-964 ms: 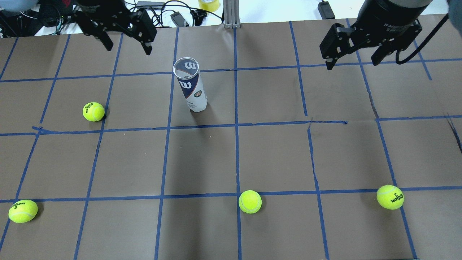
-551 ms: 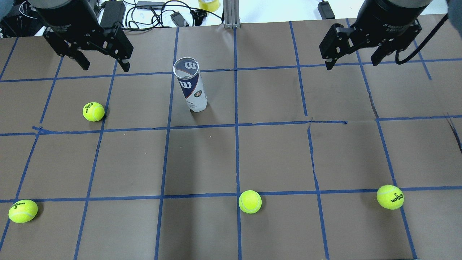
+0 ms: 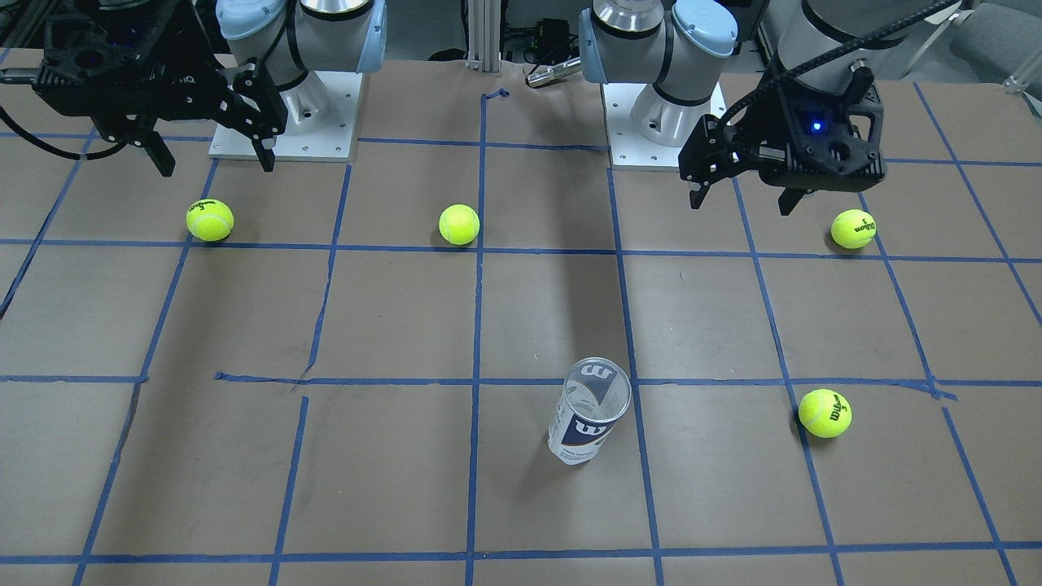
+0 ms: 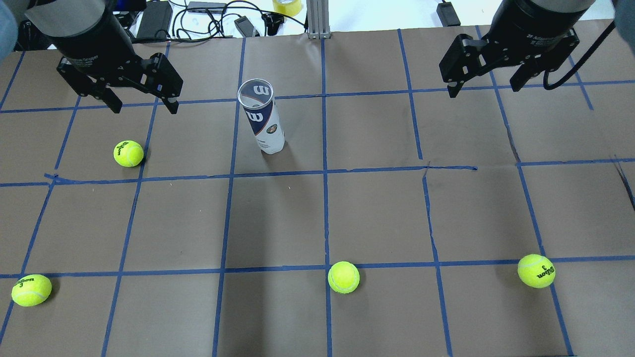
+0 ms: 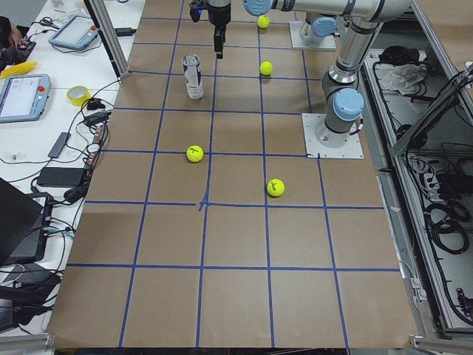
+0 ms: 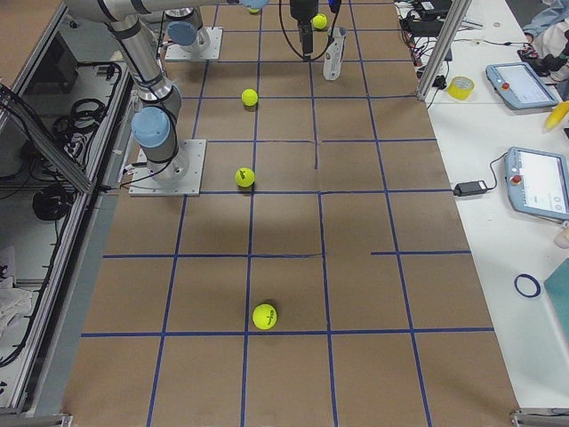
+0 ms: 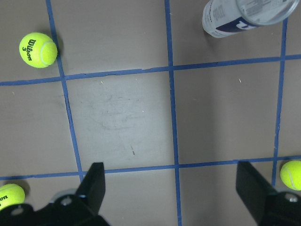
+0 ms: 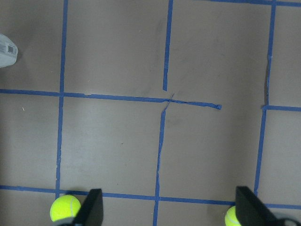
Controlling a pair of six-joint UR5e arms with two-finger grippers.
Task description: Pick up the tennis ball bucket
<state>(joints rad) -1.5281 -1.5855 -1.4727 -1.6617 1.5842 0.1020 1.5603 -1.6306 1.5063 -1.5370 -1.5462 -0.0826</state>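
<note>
The tennis ball bucket [image 4: 261, 119] stands upright and open-topped on the brown paper, a clear can with a white label, a navy band and a white "W". It also shows in the front view [image 3: 590, 419] and at the top right of the left wrist view [image 7: 240, 16]. My left gripper [image 4: 145, 108] is open and empty, hovering above the table to the bucket's left and apart from it. My right gripper [image 4: 483, 89] is open and empty, hovering far to the bucket's right.
Several yellow-green tennis balls lie on the table: one near the left gripper [image 4: 128, 153], one at the near left [image 4: 31, 290], one near the middle [image 4: 343, 277], one at the near right [image 4: 536, 270]. Cables and a tape roll [image 4: 287, 6] lie beyond the far edge.
My left gripper has moved left and nearer, staying at the same height well above the bucket's top. The right gripper and the bucket have stayed put.
</note>
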